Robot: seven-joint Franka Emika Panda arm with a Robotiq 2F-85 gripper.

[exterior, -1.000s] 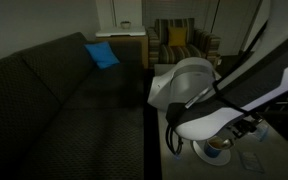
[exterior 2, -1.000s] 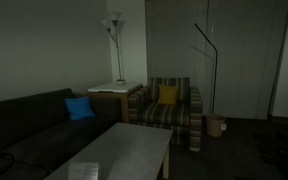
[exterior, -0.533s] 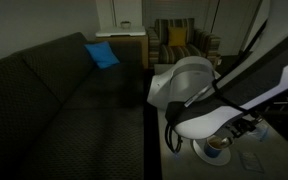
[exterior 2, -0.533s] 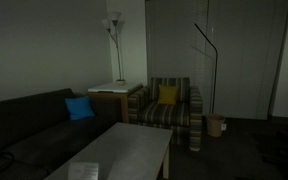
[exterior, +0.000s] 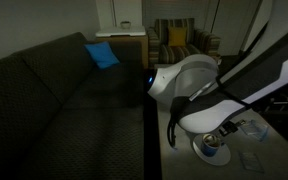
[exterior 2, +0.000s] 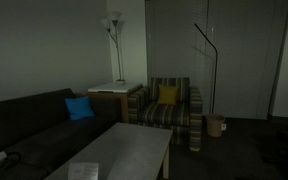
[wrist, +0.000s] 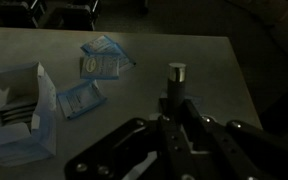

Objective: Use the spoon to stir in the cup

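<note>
In the wrist view the bench (wrist: 209, 80) lay bare along its right edge and far right corner. Three packets (wrist: 106, 58) and a box (wrist: 19, 115) crowded the left edge.

The cup (exterior: 217, 149) is small, round and blue, with a brownish-yellow inside. It stands upright in the lower right of an exterior view, on a white saucer (exterior: 200, 151) on the counter (exterior: 246, 165), and the robot arm above hides part of it. The picture is too dark to show what is inside.

In the wrist view, the spoon (wrist: 175, 80) appears as a thin grey stem with a rounded end. It rises from the claw (wrist: 174, 122) at lower middle. The grip itself can be made out.
</note>
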